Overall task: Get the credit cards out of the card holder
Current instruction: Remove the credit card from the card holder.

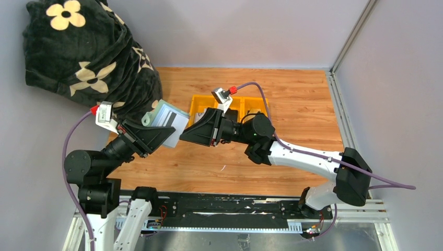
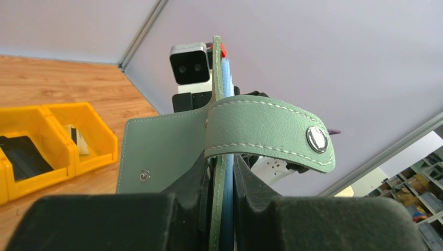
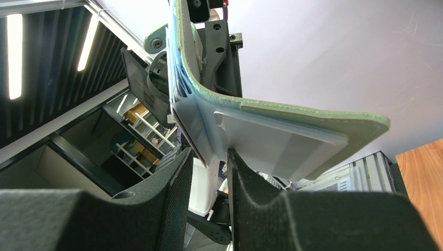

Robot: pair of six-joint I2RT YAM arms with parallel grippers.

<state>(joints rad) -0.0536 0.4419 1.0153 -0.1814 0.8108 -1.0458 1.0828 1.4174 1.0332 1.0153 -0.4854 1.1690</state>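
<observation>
Two grey walls (image 1: pixel 235 31) meet behind a wooden table (image 1: pixel 292 104) in the top view. A black blanket (image 1: pixel 89 57) with cream flowers is bundled at the far left corner. A yellow tray (image 1: pixel 201 102) sits on the wood behind the right arm. The card holder (image 1: pixel 170 116) hangs open above the table, clear of the wood. The left gripper (image 1: pixel 167 137) has it from the near side, and the right gripper (image 1: pixel 184 135) points at its right edge.

From the left wrist, the left gripper (image 2: pixel 224 172) is clamped on the edge of the card holder (image 2: pixel 162 151), with a green cover and blue leaves pinched between its pads. A green strap (image 2: pixel 261 128) with a round metal snap (image 2: pixel 317 139) curls over to the right. This view looks into the yellow tray (image 2: pixel 99 130), where a flat black rectangle lies in one compartment.

From the right wrist, the card holder (image 3: pixel 313 112) is seen from below, against the wall. A pale credit card (image 3: pixel 282 141) sits in a clear sleeve under the green cover. The right gripper (image 3: pixel 209 162) has its jaws slightly parted. The lower edge of the pale leaves reaches down into the gap, but whether either pad touches it I cannot tell. This view also shows ceiling lights (image 3: pixel 15 52) and shelving (image 3: pixel 136 146) beyond the enclosure, plus a corner of the table (image 3: pixel 423 178).
</observation>
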